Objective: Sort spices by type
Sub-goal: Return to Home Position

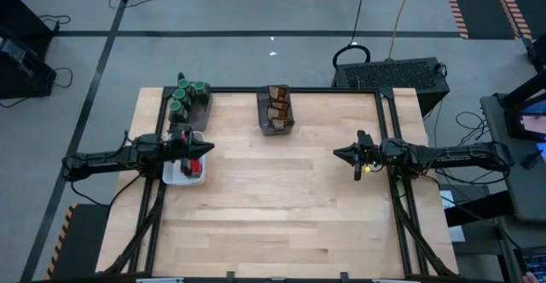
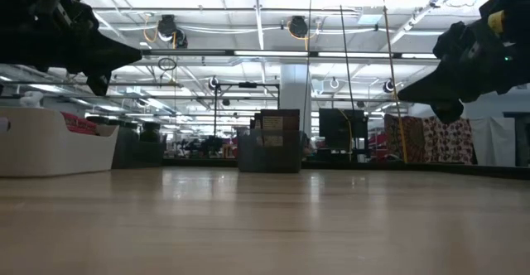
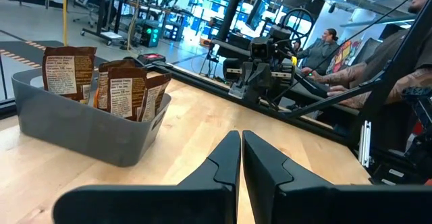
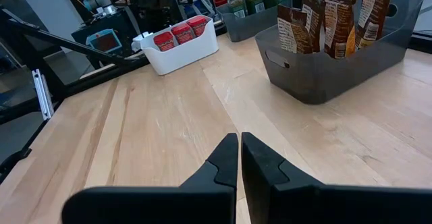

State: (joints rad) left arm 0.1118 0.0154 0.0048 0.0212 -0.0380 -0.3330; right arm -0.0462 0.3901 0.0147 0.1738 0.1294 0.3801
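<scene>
Spices sorted in the high view: round green-lidded jars [image 1: 189,95] upper left, brown-orange packets [image 1: 275,108] top centre, red blocky containers [image 4: 179,33] in white rectangular tray [image 4: 185,54] at left; left gripper [image 1: 207,147], closed and empty over that tray's edge, could clip it if withdrawn low; right gripper [image 1: 337,153] closed, empty, centre-right

Your left arm [image 1: 111,157] reaches inward from the left side, near level. The left hand [image 1: 207,147] points toward the centre, fingers pressed together, holding nothing. Your right arm [image 1: 452,157] mirrors it from the right side. The right hand [image 1: 339,153] faces the left one, fingers likewise together, empty. The two hands are well apart.
</scene>
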